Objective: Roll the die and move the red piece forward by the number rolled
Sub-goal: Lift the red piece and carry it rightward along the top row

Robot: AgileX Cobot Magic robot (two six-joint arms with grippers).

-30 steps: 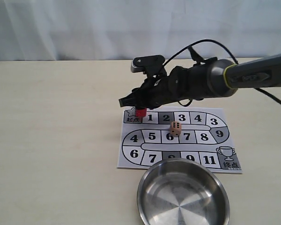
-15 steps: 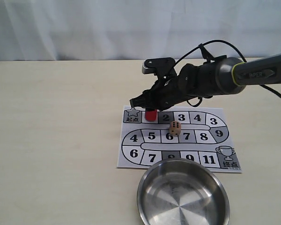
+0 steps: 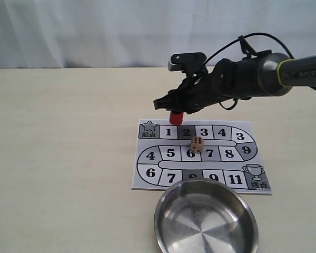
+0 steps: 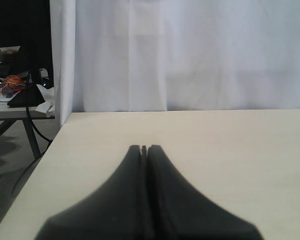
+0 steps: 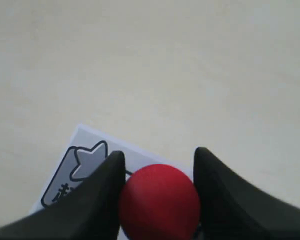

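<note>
My right gripper (image 3: 174,107) is shut on the red piece (image 3: 175,116), which hangs lifted just above the far edge of the paper game board (image 3: 147,179), near squares 1 and 2. In the right wrist view the red piece (image 5: 159,202) sits between the two black fingers (image 5: 102,190), to the right of the star start square (image 5: 85,157). The die (image 3: 197,144), a light-brown cube with black dots, rests on the board between squares 6 and 7. My left gripper (image 4: 144,148) shows only in its wrist view, shut and empty over bare table.
A round metal bowl (image 3: 171,203) stands at the near edge, overlapping the board's front. The right arm and its cables reach in from the right. In the left wrist view the table's edge (image 4: 50,150) drops off beside a white curtain.
The right gripper has lifted the red piece off the start square and carried it rightward, up and back along the first row. The die and the bowl have not moved.
</note>
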